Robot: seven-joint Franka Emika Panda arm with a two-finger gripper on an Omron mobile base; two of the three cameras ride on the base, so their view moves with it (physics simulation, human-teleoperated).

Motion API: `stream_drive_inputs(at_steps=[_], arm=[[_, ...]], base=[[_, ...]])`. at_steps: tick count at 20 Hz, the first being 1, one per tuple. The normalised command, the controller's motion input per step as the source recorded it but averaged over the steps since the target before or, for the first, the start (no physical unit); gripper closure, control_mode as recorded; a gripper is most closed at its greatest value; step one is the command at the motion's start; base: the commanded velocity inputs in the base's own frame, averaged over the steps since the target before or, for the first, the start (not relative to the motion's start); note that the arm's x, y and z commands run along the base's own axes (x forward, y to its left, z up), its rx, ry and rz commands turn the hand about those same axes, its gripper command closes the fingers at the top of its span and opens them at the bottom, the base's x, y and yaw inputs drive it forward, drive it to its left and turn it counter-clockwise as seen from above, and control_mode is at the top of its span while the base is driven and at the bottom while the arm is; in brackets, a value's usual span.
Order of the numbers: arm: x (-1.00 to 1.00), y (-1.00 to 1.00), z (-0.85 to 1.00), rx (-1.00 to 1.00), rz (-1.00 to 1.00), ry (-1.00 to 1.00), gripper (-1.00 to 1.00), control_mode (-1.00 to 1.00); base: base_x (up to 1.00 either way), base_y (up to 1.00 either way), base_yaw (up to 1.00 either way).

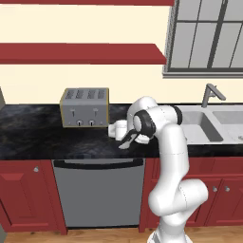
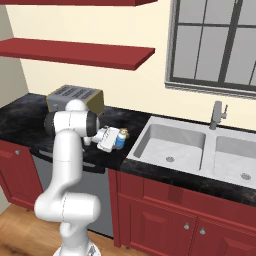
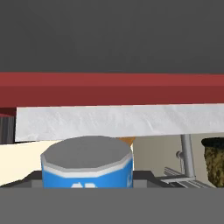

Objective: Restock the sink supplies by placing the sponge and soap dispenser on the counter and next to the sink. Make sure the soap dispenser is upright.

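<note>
While our arm reaches across the black speckled counter (image 2: 135,120), the gripper (image 2: 118,139) is clamped on the soap dispenser (image 2: 120,138), a blue bottle with a grey top (filling the low centre of the hand view). It sits just left of the sink (image 2: 170,142), to the right of the toaster (image 1: 85,107). The small brownish thing beside the bottle is perhaps the sponge (image 2: 125,133).

Even, bright rendered light — no hard shadows, no blur; faint sheen on counter (image 1: 28,128); hand view darker, flat grey up top.
</note>
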Motion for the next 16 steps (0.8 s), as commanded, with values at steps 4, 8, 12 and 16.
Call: stream_drive_inputs(at_steps=[4, 8, 12, 16], arm=[[0.27, -0.18, -0.25, -0.20, 0.04, 0.07, 1.00, -1.00], [0.05, -0.12, -0.21, -0.08, 0.05, 0.06, 1.00, -1.00], [-0.05, -0.22, -0.38, -0.01, 0.06, 0.00, 1.00, -1.00], [-0.21, -0.06, -0.45, 0.00, 0.04, 0.00, -1.00, -1.00]], base=[[0.00, 0.00, 0.00], [0.00, 0.00, 0.00], [0.00, 0.00, 0.00], [0.00, 0.00, 0.00]])
